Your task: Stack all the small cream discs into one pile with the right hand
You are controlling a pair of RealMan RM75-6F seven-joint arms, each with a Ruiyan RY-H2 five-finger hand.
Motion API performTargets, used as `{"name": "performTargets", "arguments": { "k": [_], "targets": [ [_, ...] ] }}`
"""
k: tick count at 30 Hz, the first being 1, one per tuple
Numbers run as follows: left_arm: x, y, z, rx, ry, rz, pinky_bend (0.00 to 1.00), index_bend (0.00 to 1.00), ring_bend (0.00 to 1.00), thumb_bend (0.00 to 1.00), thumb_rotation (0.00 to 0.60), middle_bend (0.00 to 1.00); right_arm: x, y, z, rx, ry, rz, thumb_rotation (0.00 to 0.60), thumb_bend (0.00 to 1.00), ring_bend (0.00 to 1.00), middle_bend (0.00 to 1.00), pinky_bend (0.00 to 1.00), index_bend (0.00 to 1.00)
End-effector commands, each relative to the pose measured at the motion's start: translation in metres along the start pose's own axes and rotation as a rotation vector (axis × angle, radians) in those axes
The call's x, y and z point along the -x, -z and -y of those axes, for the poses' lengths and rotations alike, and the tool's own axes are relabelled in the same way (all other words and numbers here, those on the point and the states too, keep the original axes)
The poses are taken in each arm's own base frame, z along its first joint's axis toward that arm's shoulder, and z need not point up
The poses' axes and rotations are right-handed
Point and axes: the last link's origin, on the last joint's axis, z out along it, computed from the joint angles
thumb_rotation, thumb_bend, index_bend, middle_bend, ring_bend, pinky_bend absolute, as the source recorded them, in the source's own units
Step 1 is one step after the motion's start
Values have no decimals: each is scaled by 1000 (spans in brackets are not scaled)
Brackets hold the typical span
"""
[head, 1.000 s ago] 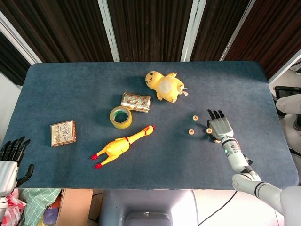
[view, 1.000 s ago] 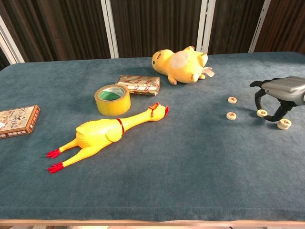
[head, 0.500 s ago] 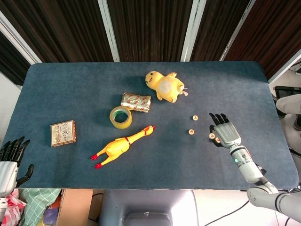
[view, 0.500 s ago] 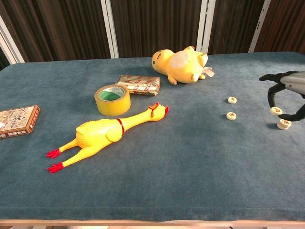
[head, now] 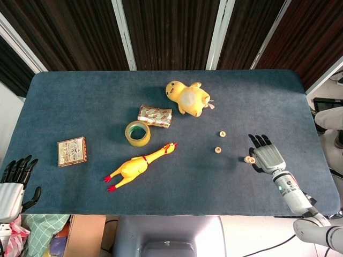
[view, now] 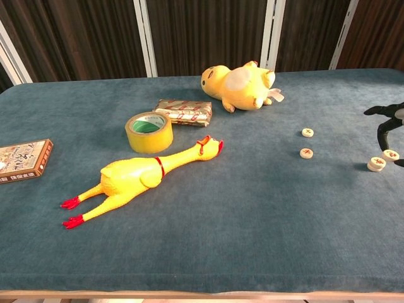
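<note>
Over the last second the right hand (head: pixel 266 157) has slid toward the desk's right edge, carrying one small cream disc (view: pixel 391 154) away from the spot where it lay between the others. In the chest view that disc sits pinched at the dark fingers (view: pixel 381 131), raised just above and beside a stack of two discs standing on the blue desk (head: pixel 80 96). In the head view these two read as one pale spot at the hand's left side. Two more cream discs lie apart to the left, one nearer the plush duck (head: pixel 222 134) and one closer to the robot (head: pixel 218 150), each with a small reddish mark on top.

Judged from this, the step in hand is placing the held disc on the two-disc pile as its third. The next move calls for centring it over that pile, lowering it level, and letting go without nudging the lower ones. After that the two far discs remain to be fetched.

All discs look small, round, flat and thick-edged, like game pieces.

At the desk's near left corner the left hand (head: pixel 13 182) hangs idle, holding nothing, its fingers spread.
</note>
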Motion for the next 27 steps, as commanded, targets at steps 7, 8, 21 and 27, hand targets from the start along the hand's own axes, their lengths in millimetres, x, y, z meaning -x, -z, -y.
{"name": "performTargets", "arguments": {
  "k": [7,8,21,27],
  "targets": [
    [0,0,0,-3,1,1,59,0,0,438,600,0,5,-13,0,27,9,10,600,469,0,31,0,626],
    [0,0,0,-3,1,0,59,0,0,437,600,0,5,-14,2,25,-1,12,600,469,0,31,0,626],
    [-2,1,2,-6,4,-5,59,0,0,438,600,0,5,-17,4,23,-8,25,600,469,0,31,0,557],
    [-1,1,1,-3,3,-4,60,0,0,440,600,0,4,-14,2,26,-6,21,600,468,0,32,0,468]
  ]
}}
